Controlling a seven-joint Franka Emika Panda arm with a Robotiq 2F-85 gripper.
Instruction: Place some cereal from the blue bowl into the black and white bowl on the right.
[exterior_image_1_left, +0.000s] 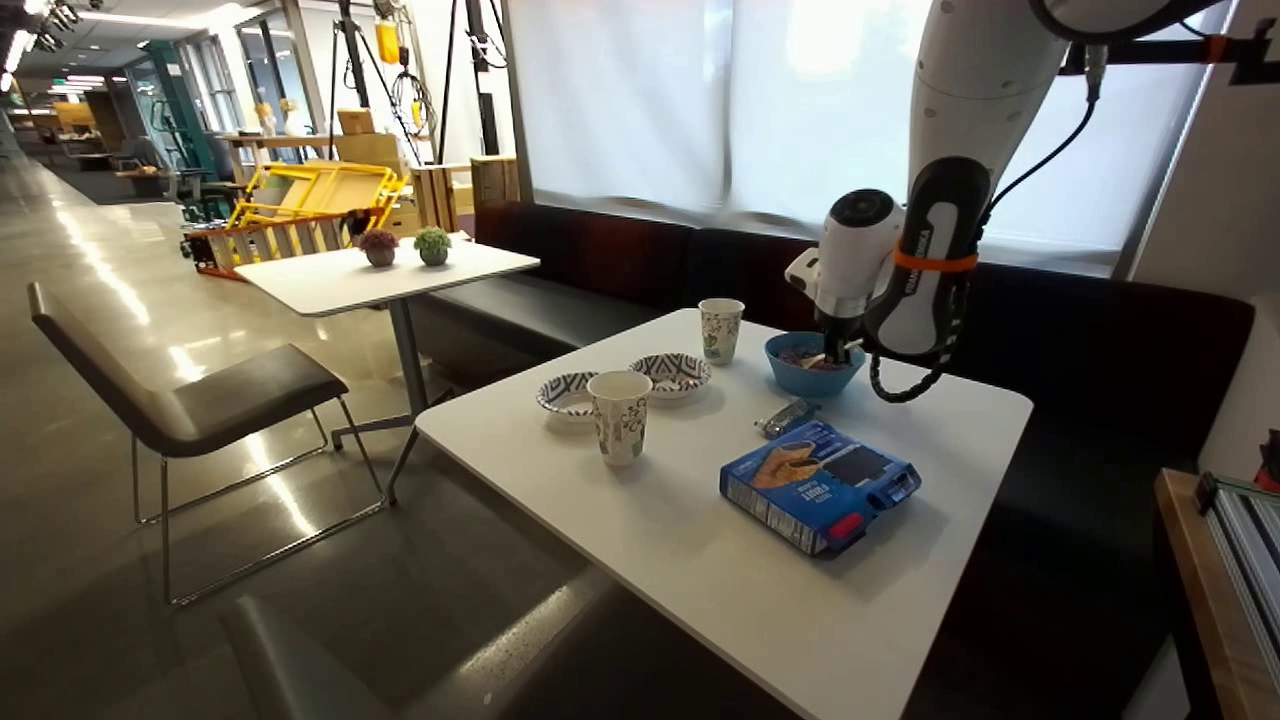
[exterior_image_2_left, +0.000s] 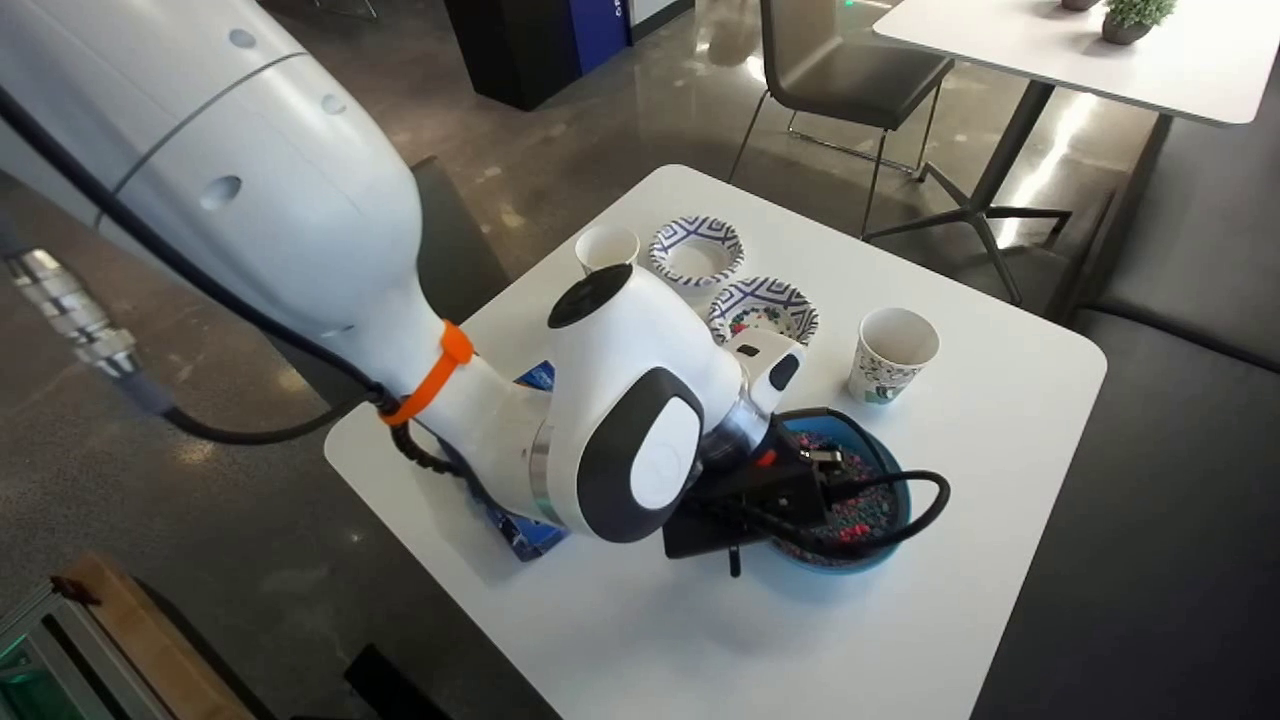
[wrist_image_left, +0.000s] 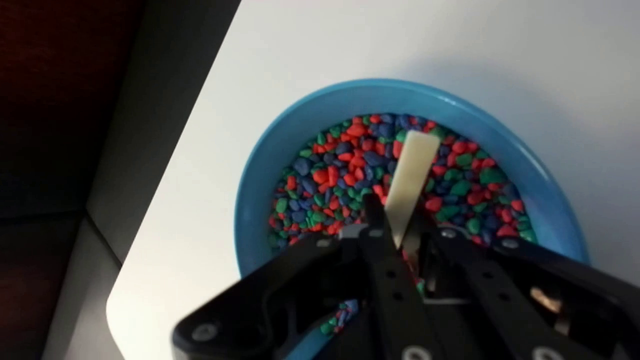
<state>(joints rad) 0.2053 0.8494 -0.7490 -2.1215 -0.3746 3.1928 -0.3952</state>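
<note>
The blue bowl (exterior_image_1_left: 808, 382) is full of small red, green and blue bits (wrist_image_left: 325, 187); its rim also shows in an exterior view (exterior_image_2_left: 903, 510). My gripper (wrist_image_left: 398, 212) points down into this bowl, also seen in an exterior view (exterior_image_1_left: 838, 350). Its fingers are closed around a pale flat stick-like handle (wrist_image_left: 412, 172), whose lower end is hidden by the fingers and bits. Two black-and-white patterned bowls stand together on the table. The one on the right (exterior_image_1_left: 670, 376) has some coloured bits inside, seen in an exterior view (exterior_image_2_left: 762, 312). The left one (exterior_image_1_left: 568, 398) shows a white inside.
A paper cup (exterior_image_1_left: 720, 332) stands between the patterned bowls and the blue bowl. Another cup (exterior_image_1_left: 620, 418) stands near the left patterned bowl. A flat blue printed box (exterior_image_1_left: 818, 487) and a silver wrapper (exterior_image_1_left: 788, 417) lie near the blue bowl. A dark bench (exterior_image_2_left: 1180, 500) borders the table.
</note>
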